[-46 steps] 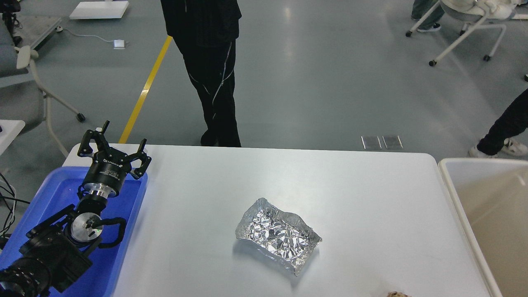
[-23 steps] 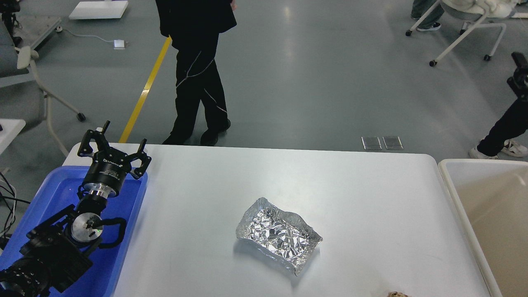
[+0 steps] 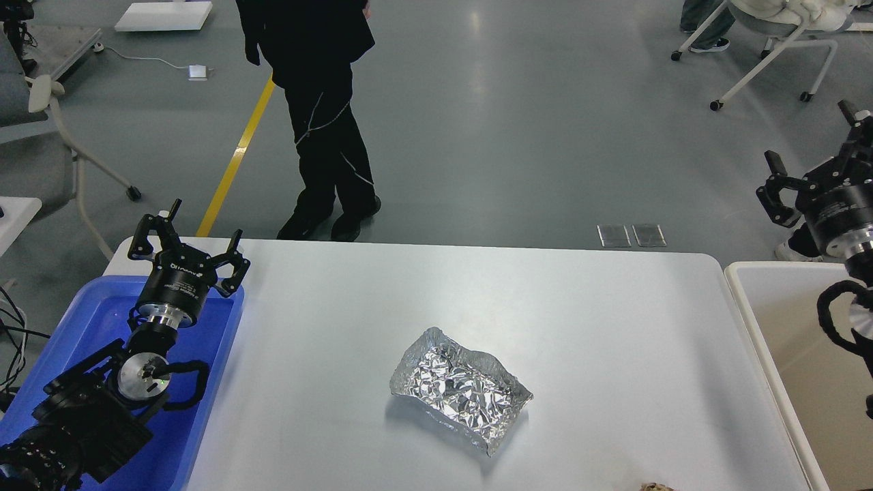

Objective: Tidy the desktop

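The white desktop (image 3: 580,314) fills the middle of the head view. A crumpled silver foil packet (image 3: 458,387) lies on it a little below centre. A small brown scrap (image 3: 656,487) shows at the bottom edge. My left gripper (image 3: 194,240) is open and empty above the far end of the blue tray (image 3: 218,341), well left of the foil. My right gripper (image 3: 815,153) is open and empty, raised above the far end of the cream-white bin (image 3: 743,300), far right of the foil.
A person in black (image 3: 320,116) stands on the floor just beyond the table's far edge. Chairs on castors stand at the far left (image 3: 61,143) and far right (image 3: 771,48). The bin borders the table's right edge.
My right arm has swung into view at the right edge, its gripper open. The person behind the table has stepped to the left. My left arm and the foil have not moved.
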Robot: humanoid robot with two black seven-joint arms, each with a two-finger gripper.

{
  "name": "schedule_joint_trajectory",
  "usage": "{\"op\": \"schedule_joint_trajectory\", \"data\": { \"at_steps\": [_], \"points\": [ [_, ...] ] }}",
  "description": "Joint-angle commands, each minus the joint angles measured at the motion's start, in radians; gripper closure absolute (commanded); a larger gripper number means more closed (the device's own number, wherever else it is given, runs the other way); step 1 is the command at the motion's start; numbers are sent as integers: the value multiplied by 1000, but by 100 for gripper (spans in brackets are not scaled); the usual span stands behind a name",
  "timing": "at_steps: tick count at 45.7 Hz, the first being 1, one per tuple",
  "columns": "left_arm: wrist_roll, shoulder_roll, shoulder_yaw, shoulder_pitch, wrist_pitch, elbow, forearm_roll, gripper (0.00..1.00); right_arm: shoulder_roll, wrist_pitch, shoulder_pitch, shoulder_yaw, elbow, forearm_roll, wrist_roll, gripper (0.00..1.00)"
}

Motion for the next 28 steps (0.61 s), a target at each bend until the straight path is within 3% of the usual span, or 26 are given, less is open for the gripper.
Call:
{"op": "schedule_joint_trajectory", "data": {
  "at_steps": [1, 28],
  "points": [
    [0, 0, 0, 0, -2, 0, 0, 0, 69, 3, -54, 2, 7, 1, 13, 0],
    [0, 0, 0, 0, -2, 0, 0, 0, 68, 4, -85, -4, -27, 1, 10, 0]
  ]
}}
